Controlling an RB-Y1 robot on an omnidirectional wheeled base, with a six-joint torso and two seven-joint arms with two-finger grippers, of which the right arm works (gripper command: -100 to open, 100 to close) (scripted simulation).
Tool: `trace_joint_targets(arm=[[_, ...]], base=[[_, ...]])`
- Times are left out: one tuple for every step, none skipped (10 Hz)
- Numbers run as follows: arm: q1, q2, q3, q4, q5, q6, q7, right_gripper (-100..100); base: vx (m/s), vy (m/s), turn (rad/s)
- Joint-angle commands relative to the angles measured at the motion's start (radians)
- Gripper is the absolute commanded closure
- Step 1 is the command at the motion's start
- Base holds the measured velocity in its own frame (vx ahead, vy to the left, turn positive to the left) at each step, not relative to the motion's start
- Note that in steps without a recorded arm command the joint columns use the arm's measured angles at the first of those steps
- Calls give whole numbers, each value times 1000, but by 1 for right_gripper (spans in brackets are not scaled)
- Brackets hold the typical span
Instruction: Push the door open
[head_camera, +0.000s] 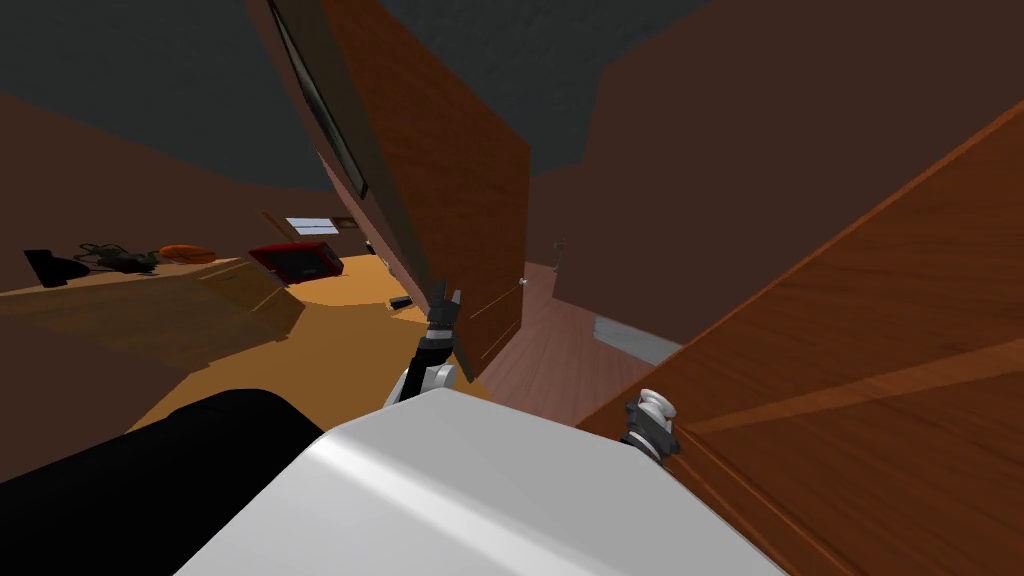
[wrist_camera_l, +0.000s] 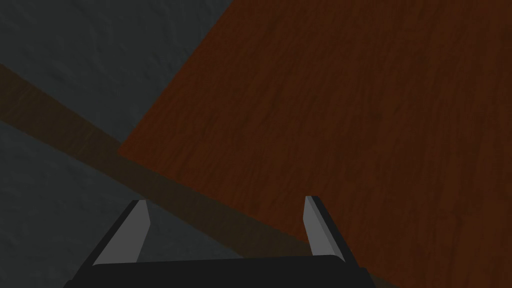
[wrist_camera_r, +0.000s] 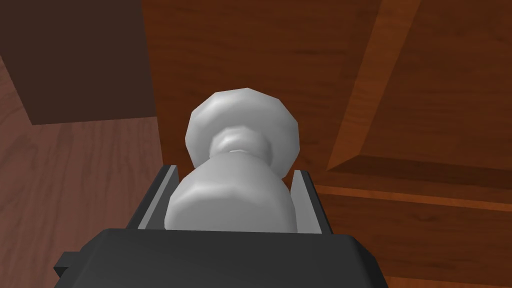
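My right gripper (wrist_camera_r: 235, 170) squeezes the knob (wrist_camera_r: 242, 125) of the brown door (wrist_camera_r: 425, 75) at my right, my left gripper (wrist_camera_l: 226, 199) is open, and the door looks partly open and needs more pushing.

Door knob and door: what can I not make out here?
Front end of the knob, right wrist view: partly hidden behind the dark body of the right gripper.
Hinge side of the door, head view: cut off at the right edge.
Whether the left gripper touches the other panel, head view: too small.
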Motion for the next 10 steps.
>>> trace_joint_targets(arm=[[10, -6, -28, -14, -15, -4, 7, 100], [10, -6, -41, -13, -23, -6, 10, 100], [10, -5, -54, -11, -32, -8, 12, 100], [11, -3, -66, -10, -40, -10, 14, 100], [11, -2, -78, -9, -47, -12, 16, 100], [11, 0, -89, -8, -54, -14, 18, 100], [11, 2, -99, -7, -61, -15, 20, 100], [11, 4, -108, -6, -67, -17, 22, 100], [12, 6, -116, -5, -72, -18, 23, 100], [12, 8, -123, -4, -77, -19, 24, 100]], base=[[167, -64, -45], [144, -49, -59], [171, -46, -86], [187, -56, -66], [212, -52, -44], [237, -47, -60], [215, -49, -73], [203, -59, -56], [179, -64, -67], [167, -44, -52]])
